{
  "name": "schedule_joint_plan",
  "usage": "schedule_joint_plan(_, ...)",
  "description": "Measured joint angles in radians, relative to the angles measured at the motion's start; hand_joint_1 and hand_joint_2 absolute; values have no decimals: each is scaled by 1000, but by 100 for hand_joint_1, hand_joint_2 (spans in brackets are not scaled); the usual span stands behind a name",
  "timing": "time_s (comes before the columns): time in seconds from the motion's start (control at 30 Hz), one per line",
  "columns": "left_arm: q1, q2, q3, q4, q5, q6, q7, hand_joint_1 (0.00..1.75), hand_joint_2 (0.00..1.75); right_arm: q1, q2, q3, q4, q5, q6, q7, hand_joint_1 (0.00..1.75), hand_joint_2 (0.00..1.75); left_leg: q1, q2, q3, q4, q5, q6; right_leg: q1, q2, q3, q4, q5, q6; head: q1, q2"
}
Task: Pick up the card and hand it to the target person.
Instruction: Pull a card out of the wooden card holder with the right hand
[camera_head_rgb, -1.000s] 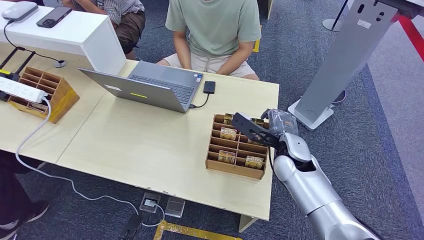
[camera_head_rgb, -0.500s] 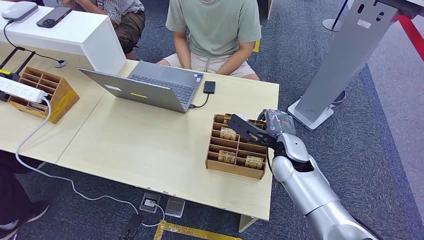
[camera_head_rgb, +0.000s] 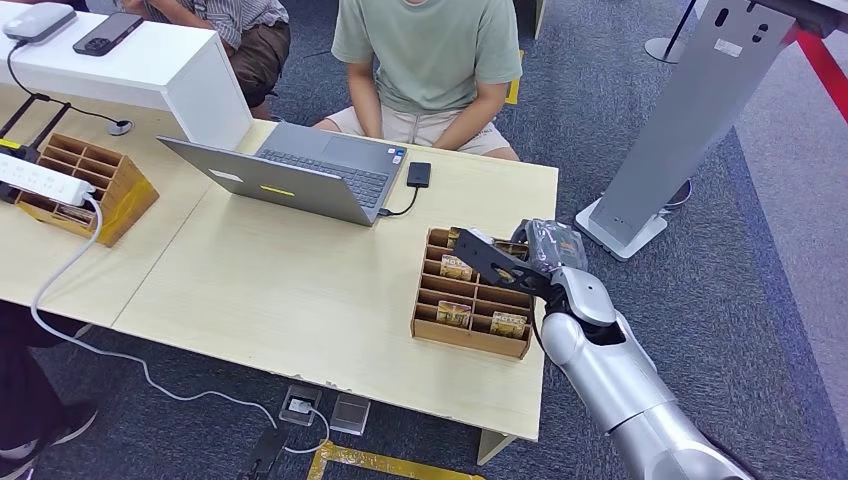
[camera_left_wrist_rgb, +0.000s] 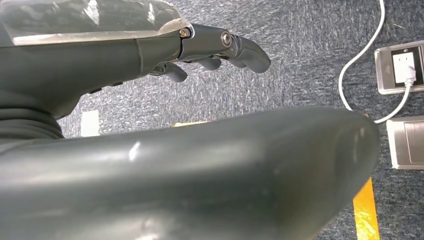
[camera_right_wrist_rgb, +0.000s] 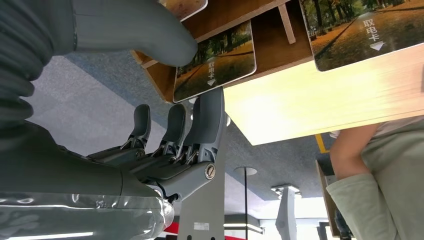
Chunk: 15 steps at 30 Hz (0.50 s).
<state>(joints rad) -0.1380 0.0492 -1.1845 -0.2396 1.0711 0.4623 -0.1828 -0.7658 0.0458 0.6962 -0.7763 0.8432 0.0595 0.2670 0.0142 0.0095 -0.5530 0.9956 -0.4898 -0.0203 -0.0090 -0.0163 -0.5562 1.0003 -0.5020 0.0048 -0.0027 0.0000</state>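
Right now the step in hand looks like the reach for a card: nothing is picked up yet. The right hand (camera_head_rgb: 535, 250) hovers at the far right corner of the tray (camera_head_rgb: 470, 341), a wooden divided box near the right end of the table (camera_head_rgb: 300, 290). At the right wrist, its fingers (camera_right_wrist_rgb: 175, 127) are apart and stretched toward a card (camera_right_wrist_rgb: 215, 67) standing in a compartment, the thumb (camera_right_wrist_rgb: 150, 30) sitting on the other side of that card. Whether any pad already touches the card I cannot tell, but nothing is clasped. From the head, more cards (camera_head_rgb: 455, 314) stand in the near and middle compartments, and the hand's dark bracket hides part of the far row.

The left hand (camera_left_wrist_rgb: 220, 50) hangs by the robot's side over the carpet, fingers loosely apart and holding nothing.

The person (camera_head_rgb: 430, 60) in the green shirt sits at the far side of the table behind the laptop (camera_head_rgb: 300, 170), and I judge this to be the target.

Next, the thumb and fingers need to close on the card's upper edge, square to its face so it does not tip against the divider. Then the card must go straight up out of its slot before the arm swings toward the person. A skewed pinch could drag the light tray along.
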Motion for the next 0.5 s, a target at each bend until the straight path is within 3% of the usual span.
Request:
schedule_joint_plan(0.17,0,0,0,0,-1,-3,-3,0,0,1,0,0,0,-5,2,-2,132,175,0,0,0,0,0,0,0,0,0,0,0,0,0,0)
schedule_joint_plan(0.5,0,0,0,0,-1,-6,-4,0,0,5,0,0,-2,-16,9,-5,139,175,0,0,0,0,0,0,0,0,0,0,0,0,0,0)
